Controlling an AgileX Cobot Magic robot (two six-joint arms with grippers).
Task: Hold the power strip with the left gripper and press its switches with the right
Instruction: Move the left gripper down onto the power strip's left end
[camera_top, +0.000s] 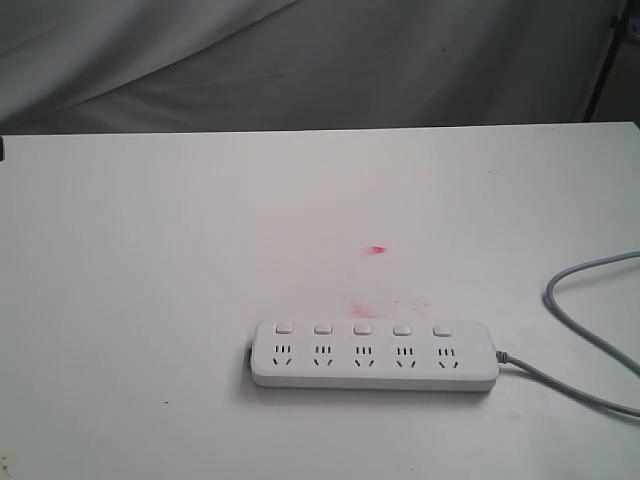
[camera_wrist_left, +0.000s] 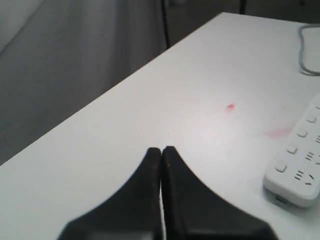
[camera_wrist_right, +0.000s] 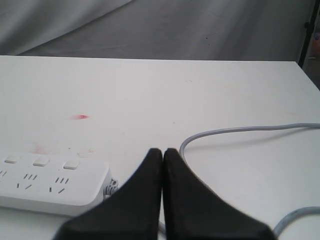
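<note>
1. Right, the power strip (camera_top: 375, 355) lies flat on the white table (camera_top: 150, 250), in the near half and a little right of centre in the exterior view, its long side running left to right.
2. Its switches (camera_top: 362, 328) sit in a row of five along the far edge, one above each socket set, all looking level with one another.
3. The grey cord (camera_top: 550, 292) leaves the strip's right end, runs off toward the right edge of the table, and a second stretch bends back in a loop further up.
4. A small red mark (camera_top: 378, 249) dots the tabletop beyond the strip, with a faint pink smudge (camera_top: 365, 308) between that mark and the switches.
5. The left gripper (camera_wrist_left: 161, 150) has its black jaws pressed together with nothing between them, over bare table, and the strip's plain end is well apart from the tips.
6. The right gripper (camera_wrist_right: 163, 150) is likewise closed tight and empty, and the strip's cord end shows just beside its jaws, with the cord curving away behind.
7. Grey cloth (camera_top: 300, 60) hangs past the table's far edge.
</note>
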